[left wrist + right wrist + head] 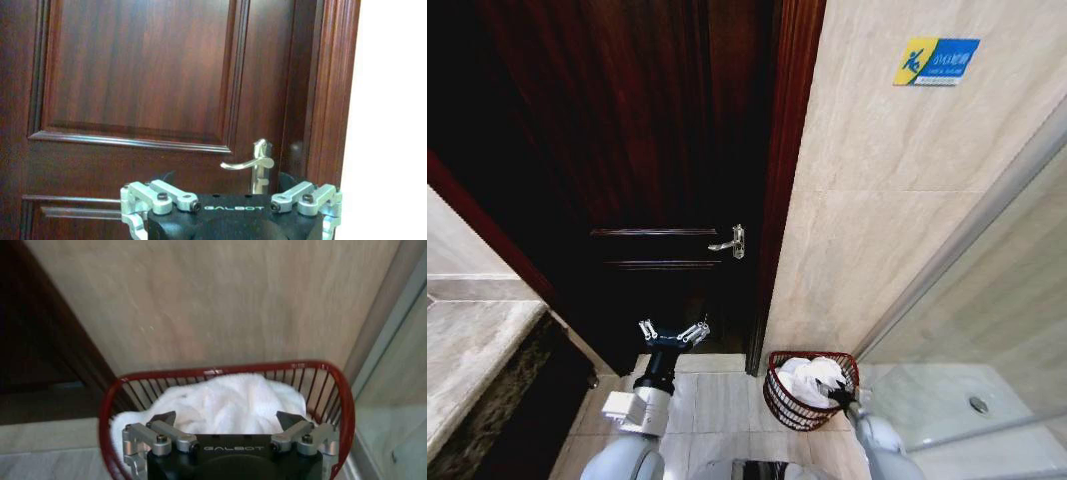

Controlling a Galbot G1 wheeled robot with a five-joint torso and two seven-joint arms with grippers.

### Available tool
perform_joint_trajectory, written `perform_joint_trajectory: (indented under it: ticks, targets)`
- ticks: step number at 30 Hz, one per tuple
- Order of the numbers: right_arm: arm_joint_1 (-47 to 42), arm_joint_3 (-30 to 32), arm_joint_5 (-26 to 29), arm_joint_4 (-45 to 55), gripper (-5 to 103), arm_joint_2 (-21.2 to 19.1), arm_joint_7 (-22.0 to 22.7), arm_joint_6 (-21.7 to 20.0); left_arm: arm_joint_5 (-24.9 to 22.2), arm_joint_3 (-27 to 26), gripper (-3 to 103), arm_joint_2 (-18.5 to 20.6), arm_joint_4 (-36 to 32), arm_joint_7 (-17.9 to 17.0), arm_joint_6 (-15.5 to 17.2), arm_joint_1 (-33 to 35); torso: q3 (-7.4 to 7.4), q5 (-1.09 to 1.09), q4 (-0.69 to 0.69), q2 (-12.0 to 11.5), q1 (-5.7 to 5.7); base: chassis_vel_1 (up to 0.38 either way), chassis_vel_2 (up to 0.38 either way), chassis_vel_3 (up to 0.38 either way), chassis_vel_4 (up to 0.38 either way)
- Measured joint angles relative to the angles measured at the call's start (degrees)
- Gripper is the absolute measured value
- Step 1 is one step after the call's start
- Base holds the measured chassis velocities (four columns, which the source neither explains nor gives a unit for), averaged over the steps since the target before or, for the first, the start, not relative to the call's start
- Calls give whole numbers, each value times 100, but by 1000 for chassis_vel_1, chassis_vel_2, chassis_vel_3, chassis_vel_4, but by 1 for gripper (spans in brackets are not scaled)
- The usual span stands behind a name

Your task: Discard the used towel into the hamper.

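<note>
The hamper [781, 404] is a small round reddish-brown open-weave basket on the floor against the beige wall. The white towel [807, 378] lies bunched inside it, reaching up to the rim. In the right wrist view my right gripper [225, 420] hangs open just above the towel [227, 395], inside the hamper's rim [220, 370], with nothing between its fingers. In the head view the right gripper [839, 397] sits at the hamper's near right edge. My left gripper [672, 333] is open and empty, held up in front of the dark wooden door.
A dark wooden door [647, 150] with a silver lever handle [730, 243] fills the left and middle. A stone counter [472, 350] juts in at the left. A glass shower panel [987, 330] and its sill stand right of the hamper. Pale floor tiles [717, 395] lie between.
</note>
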Motion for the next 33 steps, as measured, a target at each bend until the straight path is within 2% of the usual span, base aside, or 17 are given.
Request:
perform_joint_trajectory:
  ticks: [1,12,18,23,33]
  targets:
    - [-189,46,-34,250,99,54,-15,162,0,0,100,0,0,0,0,0,0,3,0,0,0,0,0,0,0]
    - [-1414,201,-116,2059,100,479,137,864,0,1,100,1,0,0,0,0,0,2,2,0,0,0,0,0,0]
    - [-2232,236,-46,3138,100,735,252,1376,0,1,100,0,0,0,0,0,0,1,0,0,0,0,0,0,0]
    - [-2505,273,20,4082,100,982,332,1492,0,1,100,1,0,0,0,0,0,0,1,0,0,0,0,0,0]
    - [-2676,322,-13,5298,100,1094,411,1487,0,0,100,0,0,0,0,0,1,1,1,0,0,0,0,0,0]
